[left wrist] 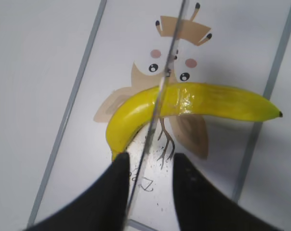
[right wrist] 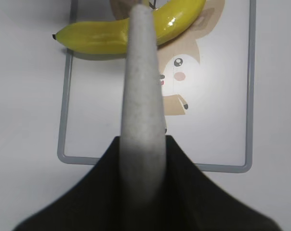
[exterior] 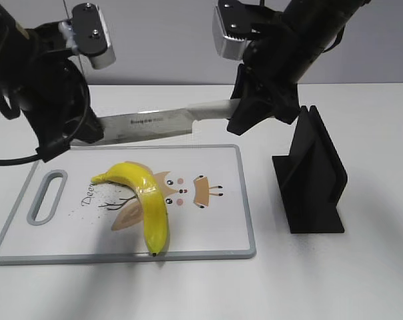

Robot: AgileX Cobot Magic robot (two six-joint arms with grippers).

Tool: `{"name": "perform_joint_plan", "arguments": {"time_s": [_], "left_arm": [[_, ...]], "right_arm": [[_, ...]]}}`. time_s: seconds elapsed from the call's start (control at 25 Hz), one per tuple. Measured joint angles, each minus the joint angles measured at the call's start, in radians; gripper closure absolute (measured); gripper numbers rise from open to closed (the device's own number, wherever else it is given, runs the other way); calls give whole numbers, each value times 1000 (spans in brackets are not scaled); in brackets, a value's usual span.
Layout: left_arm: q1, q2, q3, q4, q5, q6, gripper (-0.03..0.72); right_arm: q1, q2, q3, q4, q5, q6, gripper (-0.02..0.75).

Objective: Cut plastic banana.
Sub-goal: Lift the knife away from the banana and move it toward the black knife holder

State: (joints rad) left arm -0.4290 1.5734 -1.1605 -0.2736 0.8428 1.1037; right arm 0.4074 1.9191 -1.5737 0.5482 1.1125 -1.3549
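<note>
The plastic banana lies on the white cutting board, dark tip toward the front edge. It also shows in the left wrist view and the right wrist view. My right gripper is shut on the white handle of a knife and holds it level above the board's rear edge. The blade reaches left to my left gripper. In the left wrist view the blade runs edge-on between the open fingers, close to the left finger, above the banana.
A black knife stand stands on the table right of the board. The board has a grey rim, a handle slot at its left end and a deer drawing in the middle.
</note>
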Motion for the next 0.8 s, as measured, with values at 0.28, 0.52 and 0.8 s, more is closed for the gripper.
{"name": "perform_joint_plan", "arguments": {"time_s": [0.28, 0.52, 0.8], "left_arm": [[0, -1, -1, -38, -77, -7, 59], [0, -17, -33, -38, -94, -8, 43], [0, -96, -61, -38, -84, -8, 50]], "right_arm": [[0, 0, 0, -9, -15, 23, 548], [0, 0, 0, -26, -15, 23, 548], [0, 0, 0, -127, -15, 86, 548]]}}
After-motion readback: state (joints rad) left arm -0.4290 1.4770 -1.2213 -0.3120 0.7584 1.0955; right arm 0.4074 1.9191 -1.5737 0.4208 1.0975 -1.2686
